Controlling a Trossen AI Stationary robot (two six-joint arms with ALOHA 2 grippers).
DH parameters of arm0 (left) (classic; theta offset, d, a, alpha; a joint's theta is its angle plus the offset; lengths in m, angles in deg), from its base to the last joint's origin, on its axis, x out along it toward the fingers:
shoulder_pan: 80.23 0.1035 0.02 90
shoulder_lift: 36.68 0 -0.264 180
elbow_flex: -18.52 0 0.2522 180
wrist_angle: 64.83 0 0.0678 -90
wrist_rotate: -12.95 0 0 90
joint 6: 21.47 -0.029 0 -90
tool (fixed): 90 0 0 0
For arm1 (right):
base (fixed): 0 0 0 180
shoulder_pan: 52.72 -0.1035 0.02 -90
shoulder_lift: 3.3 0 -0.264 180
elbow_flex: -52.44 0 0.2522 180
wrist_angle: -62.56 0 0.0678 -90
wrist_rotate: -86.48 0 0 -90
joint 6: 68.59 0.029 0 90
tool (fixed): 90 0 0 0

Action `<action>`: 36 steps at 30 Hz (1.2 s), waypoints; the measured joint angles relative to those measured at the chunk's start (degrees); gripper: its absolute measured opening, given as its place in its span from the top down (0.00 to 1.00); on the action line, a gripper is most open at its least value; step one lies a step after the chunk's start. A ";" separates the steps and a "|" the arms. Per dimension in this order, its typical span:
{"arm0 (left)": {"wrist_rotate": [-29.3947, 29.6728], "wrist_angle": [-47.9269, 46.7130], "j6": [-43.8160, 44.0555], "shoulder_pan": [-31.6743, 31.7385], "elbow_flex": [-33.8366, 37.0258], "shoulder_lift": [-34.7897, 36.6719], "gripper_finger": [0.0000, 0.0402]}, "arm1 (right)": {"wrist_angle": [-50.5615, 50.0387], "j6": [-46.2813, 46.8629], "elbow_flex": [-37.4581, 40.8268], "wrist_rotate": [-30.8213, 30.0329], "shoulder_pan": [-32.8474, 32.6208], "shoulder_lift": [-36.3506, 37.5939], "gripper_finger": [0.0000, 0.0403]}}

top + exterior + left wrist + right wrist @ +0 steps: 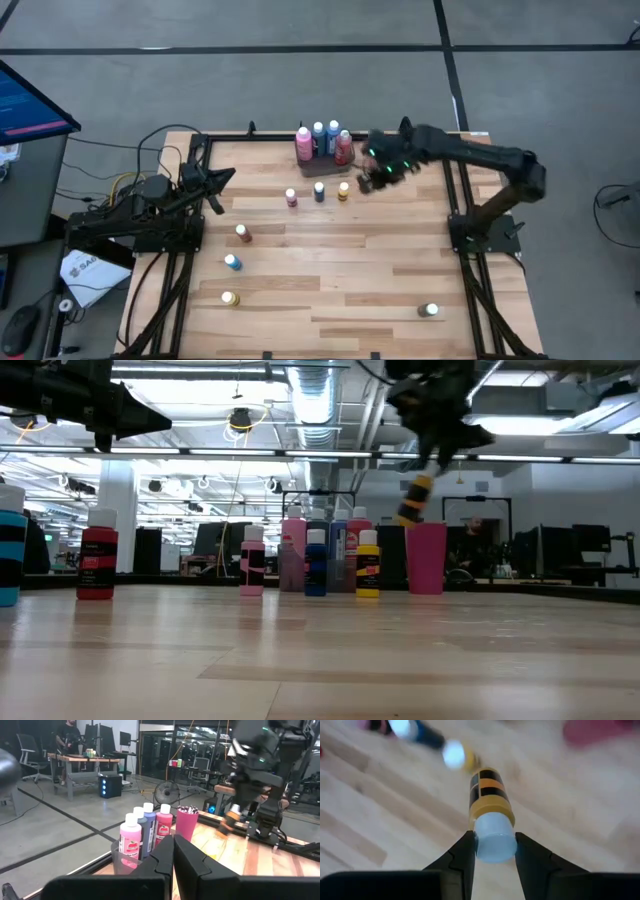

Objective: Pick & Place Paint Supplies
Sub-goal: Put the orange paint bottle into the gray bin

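Observation:
My right gripper [432, 460] hangs above the table's far middle, shut on a yellow paint bottle [416, 500] with a black label and a pale cap. Beside it stands a pink-red cup [427, 558] with brushes [188, 810] in it. Pink, blue and red bottles [320, 140] stand in a grey tray [320, 164] at the far edge. Three loose bottles [319, 192] stand upright in front of the tray, and several more [232, 262] stand toward the left and near edges. My left gripper [225, 180] waits shut at the left, pointing level. My right gripper pinches the yellow bottle's pale cap [493, 840] between its two fingers [465, 852]. The fingers come from above, slanting down. The bottle hangs below them, lifted clear of the table and tilted, with its bottom end lowest.
Another bottle [430, 310] stands alone near the table's near right corner. The middle and right of the wooden tabletop [400, 250] lie bare. A metal frame runs along the table's edges. Beyond the table there are desks, chairs and a person far off.

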 joint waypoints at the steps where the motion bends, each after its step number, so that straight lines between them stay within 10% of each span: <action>1: 0.01 0.02 -0.01 0.00 0.00 -0.02 0.99 | -0.40 -2.31 -2.77 -0.12 1.37 -2.12 0.74; 18: 0.00 0.00 0.01 0.00 0.00 0.00 0.99 | -2.49 -17.85 -48.61 -1.58 6.12 -37.82 0.74; 36: 0.03 0.02 0.04 0.00 0.00 -0.03 0.99 | 1.48 -17.37 -48.48 -2.07 4.92 -47.44 0.74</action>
